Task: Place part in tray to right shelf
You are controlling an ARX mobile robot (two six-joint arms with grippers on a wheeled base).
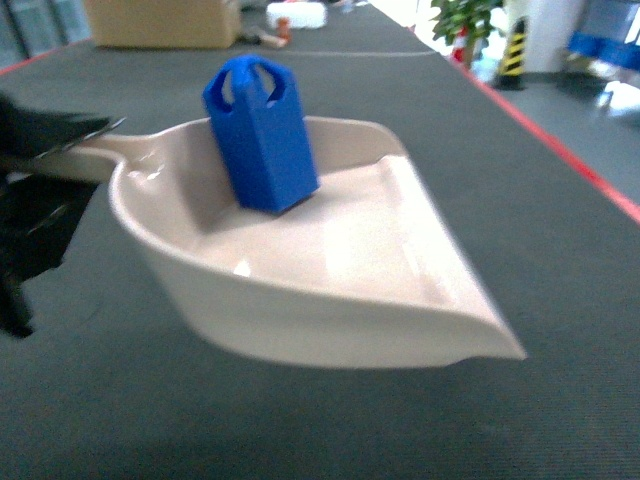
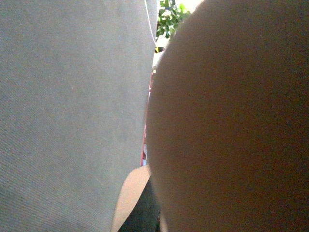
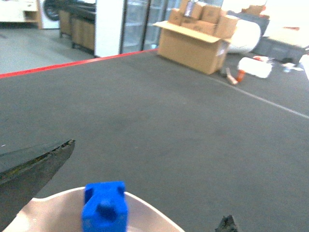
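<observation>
The tray (image 1: 330, 290), a beige dustpan-shaped scoop, sits nearest the head camera, lifted above the dark grey carpeted floor (image 1: 520, 200) with its wide flat lip toward the camera and to the right. Held roughly level, I judge, so its load does not slide out over the open lip. Inside it stands the part (image 1: 262, 135), a bright-blue block with arched openings at its tapered top, upright and set toward the back wall, near where the handle joins. Nothing else lies in the tray.

The left gripper (image 1: 45, 165) is at the handle end, at the left edge of the head view; its dark fingers seem clamped on the handle, which would explain the raised tray. The left wrist view shows the tray's rounded underside, close and in shadow.

The right gripper (image 3: 145, 193) is away from the part, fingers spread apart, gripping nothing.

Farther beyond the tray, a cardboard box (image 3: 195, 41) stands on the floor inside a red line. The right shelf is not in view, so the carry remains.
</observation>
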